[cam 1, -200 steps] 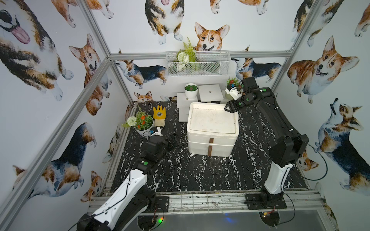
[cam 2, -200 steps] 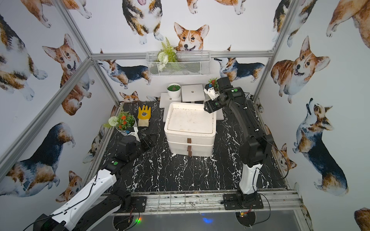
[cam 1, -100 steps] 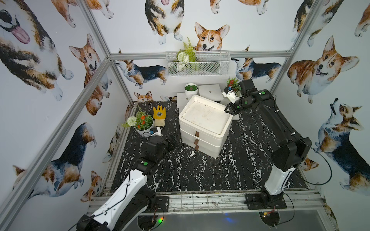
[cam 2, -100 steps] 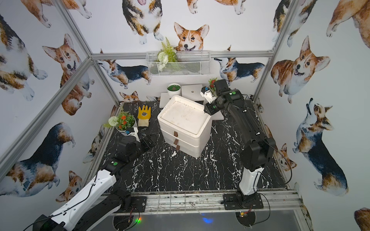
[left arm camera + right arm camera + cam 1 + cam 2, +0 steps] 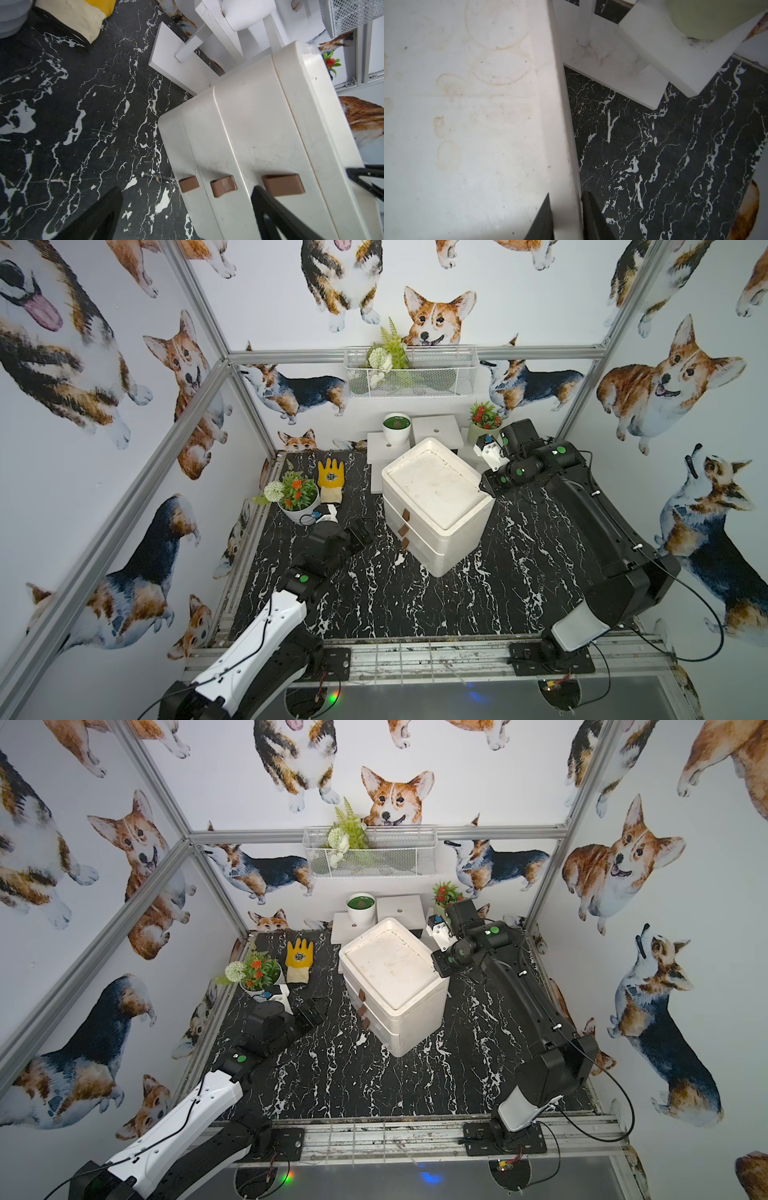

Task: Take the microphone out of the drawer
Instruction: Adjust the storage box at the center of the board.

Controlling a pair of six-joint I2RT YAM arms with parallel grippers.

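A yellow work glove (image 5: 331, 481) carries a small dark emblem, too small to read; no other writing is legible. The tabletop (image 5: 519, 580) is black with white marble veins, enclosed by walls (image 5: 104, 448) printed with corgis and an aluminium frame (image 5: 415, 351). A white wire basket (image 5: 411, 373) with greenery hangs on the back wall.

A white drawer unit (image 5: 432, 489) stands at an angle on the tabletop, its brown handles (image 5: 282, 185) facing the left arm and its drawers shut. The microphone shows in no view.

The right gripper (image 5: 564, 197) pinches the raised top rim at the unit's rear corner, one of its fingers (image 5: 544, 218) on each side. The left gripper (image 5: 359, 531) has its fingers spread wide and holds nothing, pointing at the handles from near the front of the unit.
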